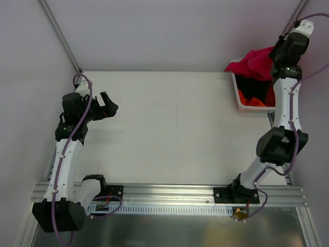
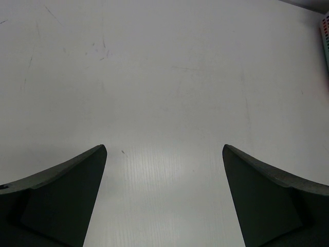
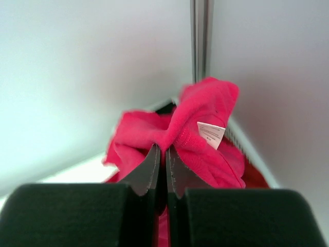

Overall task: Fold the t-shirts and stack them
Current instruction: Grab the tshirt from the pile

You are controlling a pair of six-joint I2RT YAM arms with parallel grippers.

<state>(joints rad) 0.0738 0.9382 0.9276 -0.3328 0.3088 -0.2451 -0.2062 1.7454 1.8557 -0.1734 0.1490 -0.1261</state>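
Note:
A crimson-pink t-shirt [image 1: 254,63] hangs bunched above the white basket [image 1: 240,96] at the back right, lifted partly out of it. My right gripper [image 3: 165,148] is shut on a fold of this t-shirt [image 3: 203,139], whose white label [image 3: 211,134] shows beside the fingers. Black t-shirt cloth [image 1: 251,87] and orange-red t-shirt cloth [image 1: 261,100] lie inside the basket. My left gripper [image 1: 107,105] hovers open over the bare left side of the table, and in its wrist view the gripper [image 2: 164,149] has nothing between the fingers.
The white table [image 1: 169,128] is walled on three sides by pale panels. A metal rail [image 1: 169,193] with both arm bases runs along the near edge. The basket's rim [image 2: 325,38] shows at the far right of the left wrist view.

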